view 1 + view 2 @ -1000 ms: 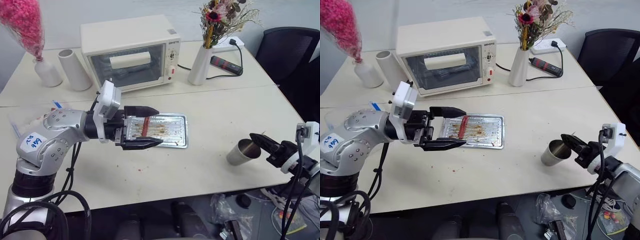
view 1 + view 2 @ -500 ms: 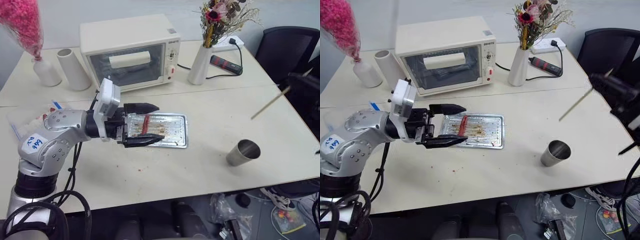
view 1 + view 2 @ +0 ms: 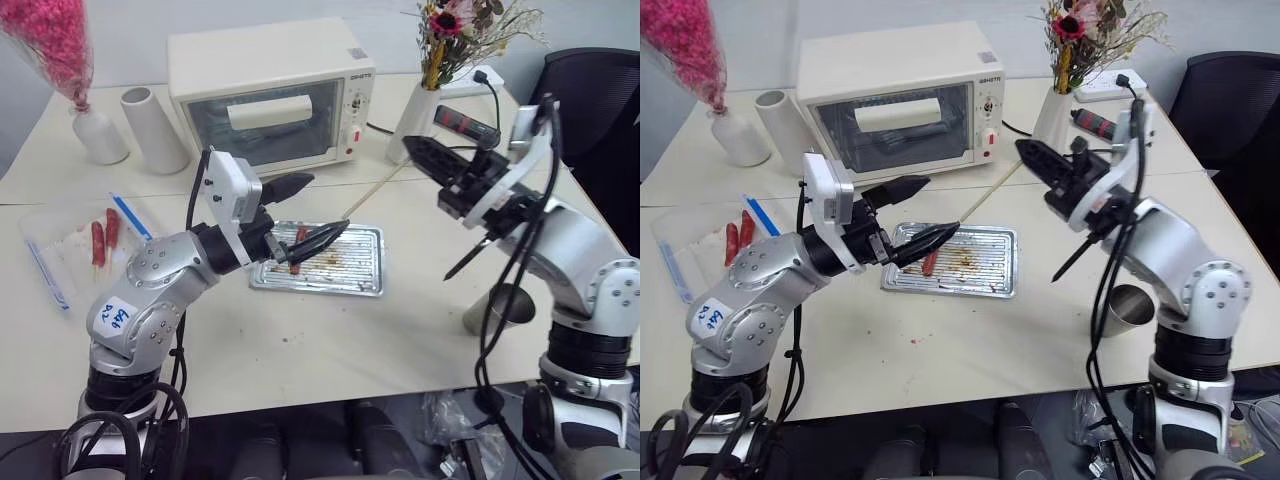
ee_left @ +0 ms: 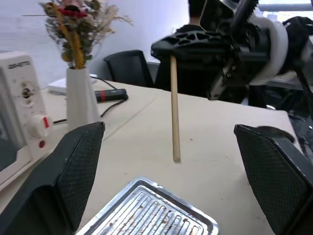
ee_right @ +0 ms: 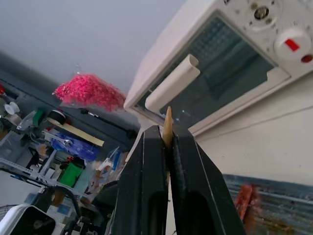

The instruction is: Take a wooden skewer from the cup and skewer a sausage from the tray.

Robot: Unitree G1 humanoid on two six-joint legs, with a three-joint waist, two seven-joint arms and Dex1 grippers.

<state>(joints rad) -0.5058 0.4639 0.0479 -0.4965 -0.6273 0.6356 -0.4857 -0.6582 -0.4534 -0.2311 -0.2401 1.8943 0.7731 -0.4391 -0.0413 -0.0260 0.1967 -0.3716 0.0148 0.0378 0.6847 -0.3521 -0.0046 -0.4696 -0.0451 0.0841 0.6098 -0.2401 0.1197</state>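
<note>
Head views: L gripper w/ jaws spread wide, nothing between them, black tapered fingers hovering over the near-left end of the tray. Tray = flat rectangular silver metal, ribbed base, rounded corners, brown greasy smears. On it, the sausage, small, slim, dark red, lying just under the L fingertips; can't tell if touched. R gripper has its jaws clamped tight on the wooden skewer, a thin straight pale tan stick slanting from the fingers down toward the tray's far edge, tip in the air above the table. R wrist view: two black fingers pressed together w/ the skewer end poking out between them, toaster oven glass door and cream bar handle beyond. L wrist view: skewer hangs roughly upright from the R gripper, ribbed tray corner below it. Cup, plain grey metal tumbler, slightly tapered, sits at approx 4 o'clock from the tray, partly behind the R arm. Toaster oven, boxy cream w/ glass front, at 12 o'clock from the tray. White ceramic vase w/ dried flowers at 1 o'clock. Clear plastic blue-edged container w/ more red sausages at 9 o'clock. White cylinder and pink flower vase at approx 10 o'clock. Table matte, pale.
</note>
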